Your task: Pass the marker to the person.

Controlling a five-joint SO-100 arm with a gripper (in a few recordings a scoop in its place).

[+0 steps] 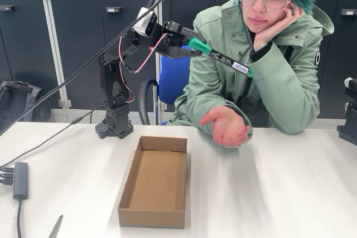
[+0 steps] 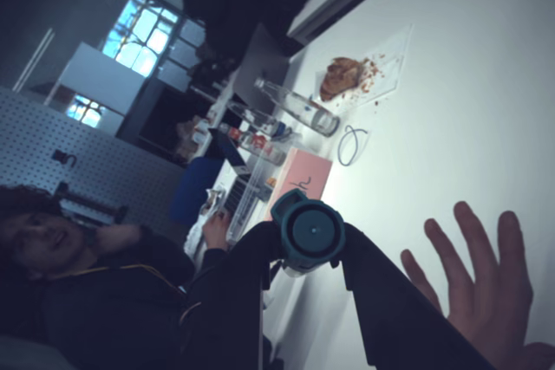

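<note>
Right now your gripper (image 1: 187,43) sits high in the upper middle of the fixed view, its two fingers pinching the marker (image 1: 221,56) at the green cap end. You can see the black barrel with its white label slanting down and to the right from the claw, ending in front of the person's (image 1: 262,54) chest. That person, in a green jacket, sits behind the table (image 1: 279,193) on the right half of the frame, one hand propping the cheek. Their other hand (image 1: 227,126) rests palm up at the table's far edge, below the marker's tip and clearly apart from it. A brown cardboard box (image 1: 155,182) lies open on the table in the lower middle, left of that palm. The arm's base (image 1: 114,124) stands at the back left of the table.

Look at the wrist view and you face the marker's round green end (image 2: 310,231) head-on, clamped between the two dark fingers (image 2: 234,292) in the lower middle. An open hand (image 2: 486,292) shows at the lower right, fingers spread, beside the marker but not touching it. Another person (image 2: 78,275) in dark clothes appears at the lower left.
</note>
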